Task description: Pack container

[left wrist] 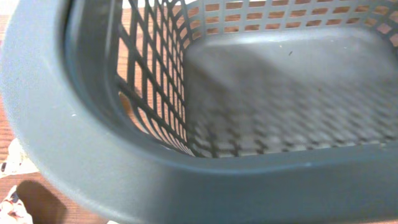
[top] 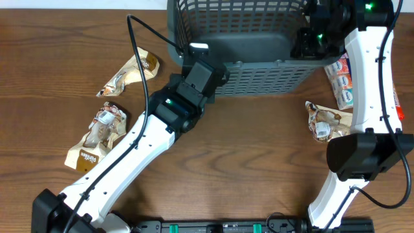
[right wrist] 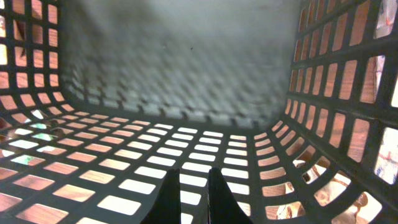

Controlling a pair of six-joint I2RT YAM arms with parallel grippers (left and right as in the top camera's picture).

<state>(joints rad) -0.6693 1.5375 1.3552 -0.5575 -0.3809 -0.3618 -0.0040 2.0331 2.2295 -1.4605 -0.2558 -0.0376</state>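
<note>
The dark grey-blue lattice container (top: 259, 77) stands at the back of the table. It holds no packets. My left gripper (top: 208, 72) is at its near left corner. In the left wrist view the thick rim (left wrist: 186, 186) fills the bottom and hides the fingers. My right gripper (top: 310, 39) reaches inside the container by its right wall. Its fingers (right wrist: 194, 193) are close together with nothing between them, over the slotted wall (right wrist: 93, 180) and facing the solid floor (right wrist: 186, 56).
Brown snack packets lie left of the container: one (top: 132, 70) further back and one (top: 110, 120) (top: 90, 152) nearer. On the right are a brown packet (top: 326, 123) and a white packet with red print (top: 343, 81). The right arm (top: 372, 77) arches over these.
</note>
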